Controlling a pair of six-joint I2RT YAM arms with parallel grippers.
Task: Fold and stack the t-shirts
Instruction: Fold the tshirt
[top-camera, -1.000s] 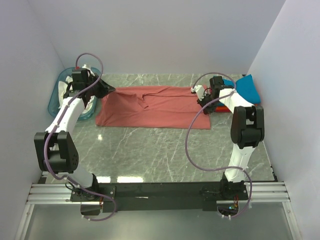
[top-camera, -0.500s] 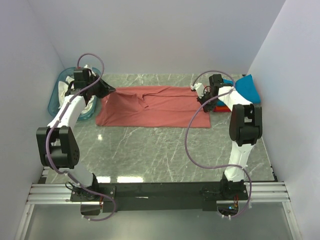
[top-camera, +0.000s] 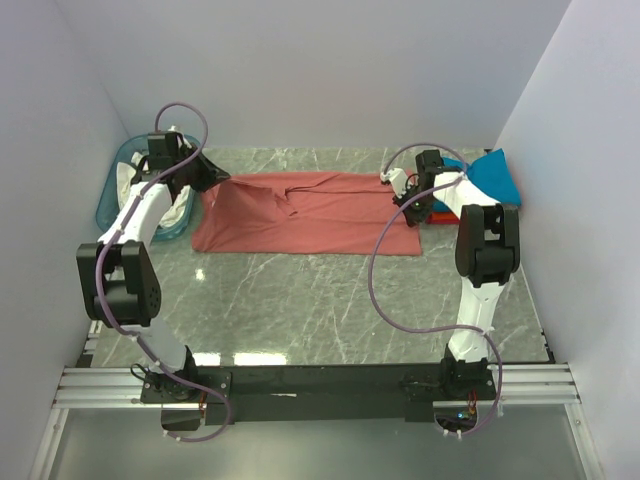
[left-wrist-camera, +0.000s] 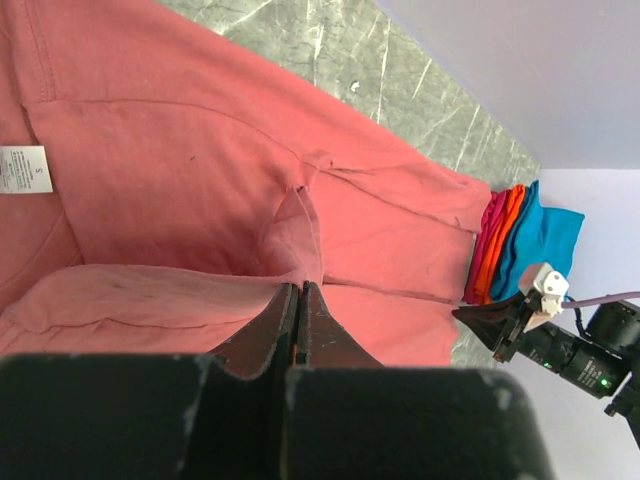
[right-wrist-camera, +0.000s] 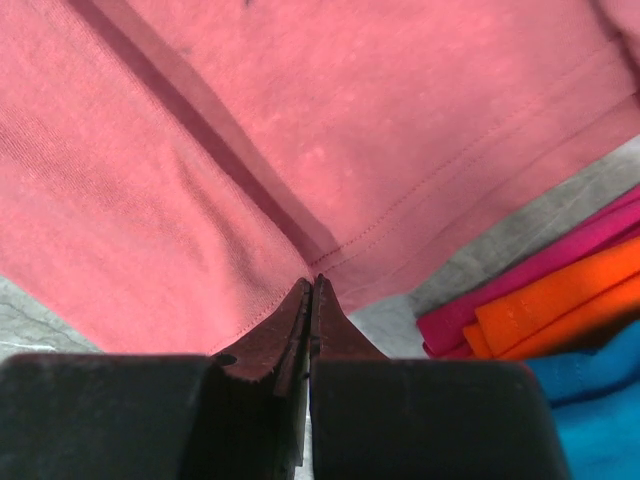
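A dusty-red t-shirt (top-camera: 310, 215) lies spread along the back of the table. Its white neck label (left-wrist-camera: 24, 169) shows in the left wrist view. My left gripper (top-camera: 214, 180) is shut on a raised fold at the shirt's left end (left-wrist-camera: 300, 285), and the cloth rises to the tips there. My right gripper (top-camera: 403, 199) is shut on the hem at the shirt's right end (right-wrist-camera: 313, 280). To the right of that end sits a stack of folded t-shirts, teal-blue (top-camera: 496, 176) on top, with orange (right-wrist-camera: 560, 310) and magenta (right-wrist-camera: 520, 290) layers below it.
A translucent teal basket (top-camera: 110, 195) holding white cloth stands at the back left, beside the left arm. White walls close in the back and both sides. The marble tabletop (top-camera: 330, 300) stretches in front of the shirt.
Both grippers have shifted slightly toward the back wall with the shirt's ends still held. The left arm's elbow has swung inward. The shirt lies much as before.
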